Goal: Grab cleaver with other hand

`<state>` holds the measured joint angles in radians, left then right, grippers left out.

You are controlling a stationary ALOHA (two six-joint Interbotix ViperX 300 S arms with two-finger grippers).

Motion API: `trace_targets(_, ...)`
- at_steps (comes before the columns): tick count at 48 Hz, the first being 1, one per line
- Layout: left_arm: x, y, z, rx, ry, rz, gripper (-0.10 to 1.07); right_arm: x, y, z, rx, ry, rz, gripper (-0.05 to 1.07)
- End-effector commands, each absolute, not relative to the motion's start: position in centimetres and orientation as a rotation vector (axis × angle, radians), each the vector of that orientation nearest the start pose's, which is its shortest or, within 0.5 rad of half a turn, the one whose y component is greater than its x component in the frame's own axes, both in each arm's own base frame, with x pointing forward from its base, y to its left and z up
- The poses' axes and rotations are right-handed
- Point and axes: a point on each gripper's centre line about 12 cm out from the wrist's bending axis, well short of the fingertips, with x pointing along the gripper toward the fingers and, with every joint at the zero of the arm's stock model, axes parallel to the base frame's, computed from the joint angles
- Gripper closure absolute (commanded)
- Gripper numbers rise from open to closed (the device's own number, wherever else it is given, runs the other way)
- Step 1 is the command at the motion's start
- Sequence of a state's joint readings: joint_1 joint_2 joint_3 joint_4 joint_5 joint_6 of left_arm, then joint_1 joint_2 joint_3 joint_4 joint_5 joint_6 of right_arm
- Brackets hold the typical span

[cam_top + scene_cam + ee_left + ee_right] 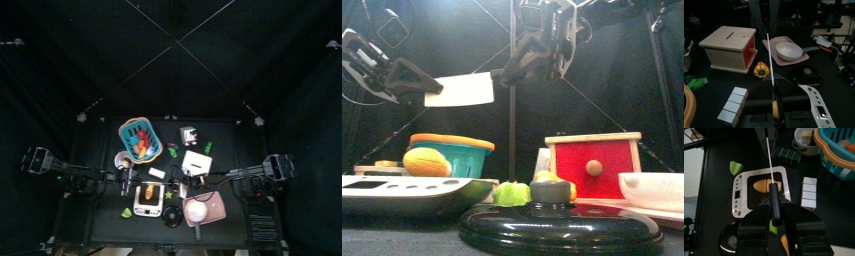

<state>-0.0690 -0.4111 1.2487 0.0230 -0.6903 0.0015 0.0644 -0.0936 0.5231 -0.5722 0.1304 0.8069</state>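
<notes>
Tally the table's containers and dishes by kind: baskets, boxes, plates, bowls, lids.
basket: 1
box: 1
plate: 1
bowl: 1
lid: 1
Total: 5

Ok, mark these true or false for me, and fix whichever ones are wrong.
1. The cleaver is up in the air. True.
2. The left gripper holds the cleaver. True.
3. The white bowl sits on top of the wooden box. False: it sits on the pink plate, beside the box.
4. The right gripper hangs far from the cleaver. False: it is raised right at the blade's other end.
5. The wooden box has a red side. True.
</notes>
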Motion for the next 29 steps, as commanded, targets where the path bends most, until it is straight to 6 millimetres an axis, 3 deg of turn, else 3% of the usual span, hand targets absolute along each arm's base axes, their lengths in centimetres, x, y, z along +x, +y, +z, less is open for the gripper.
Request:
trace_targets(1, 25.6, -2.1, 19.3, 0.021, 0.119, -0.091, 0.70, 40.8, 1.5, 26.1, 0.204, 0.490, -0.068, 0.52)
trace_targets(29, 25.3, -2.3, 18.9, 0.019, 0.131, -0.097, 0.70, 42.0, 2.0, 24.9, 0.192, 0.517, -0.060, 0.52)
